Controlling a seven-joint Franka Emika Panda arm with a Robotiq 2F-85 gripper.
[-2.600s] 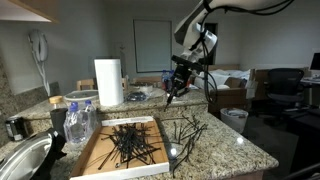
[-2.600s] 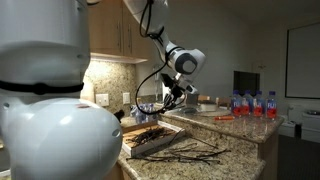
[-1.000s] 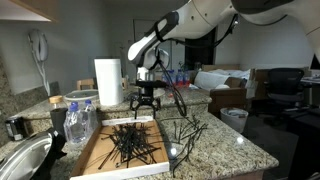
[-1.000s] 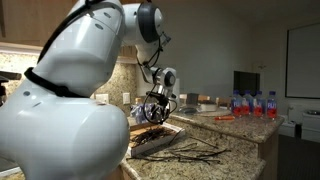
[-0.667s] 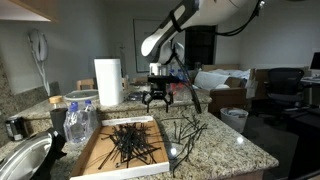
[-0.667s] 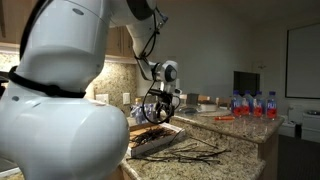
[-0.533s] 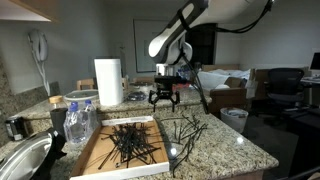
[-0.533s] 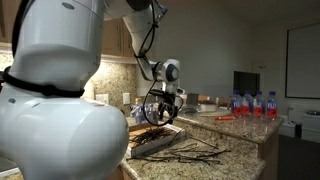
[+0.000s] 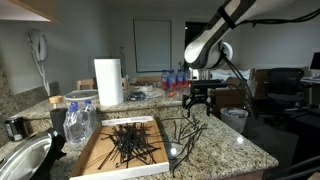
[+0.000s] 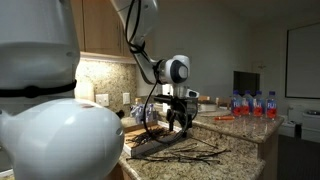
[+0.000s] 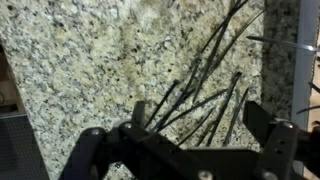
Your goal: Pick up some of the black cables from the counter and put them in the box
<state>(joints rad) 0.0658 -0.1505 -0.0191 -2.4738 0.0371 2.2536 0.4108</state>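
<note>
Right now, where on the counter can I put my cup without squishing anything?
The counter is bare at its corner, past the loose black cables under the open gripper. There's no free strip between the box and the paper towel roll. Crowded: the box, full of cables, and the water bottles beside it.

The arm [image 9: 232,18] consists of smooth, rounded white links. Above the hand, a grey disc-shaped cap [image 10: 180,69] closes the wrist joint. The gripper [image 9: 197,108] is black, with two jointed fingers [image 11: 272,140]. A thin black cable [image 10: 151,95] appears to loop beside it.
</note>
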